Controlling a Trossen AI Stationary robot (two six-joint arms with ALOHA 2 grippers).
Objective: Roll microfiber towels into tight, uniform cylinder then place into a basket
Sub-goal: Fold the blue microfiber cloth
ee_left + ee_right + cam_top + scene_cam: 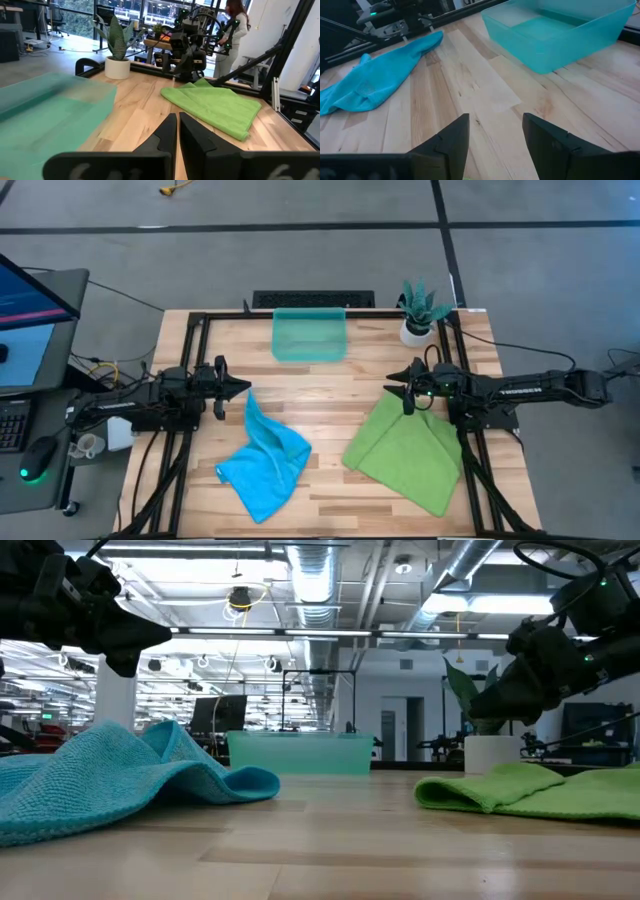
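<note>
Blue and crumpled, one towel (pixel 264 460) is lying on the tabletop (pixel 330 395) beside the closed, empty left gripper (pixel 240 388); the green towel (pixel 408 450) is lying under the half-open, empty right gripper (pixel 392 391). Flattening each before rolling should be helping tightness; the basket (pixel 309 334) is waiting behind.

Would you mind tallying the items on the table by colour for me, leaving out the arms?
Sky-blue: 1, the crumpled blue towel
Lime-green: 1, the folded green towel
Teal: 1, the empty basket
White with green leaves: 1, the potted plant
Total: 4
</note>
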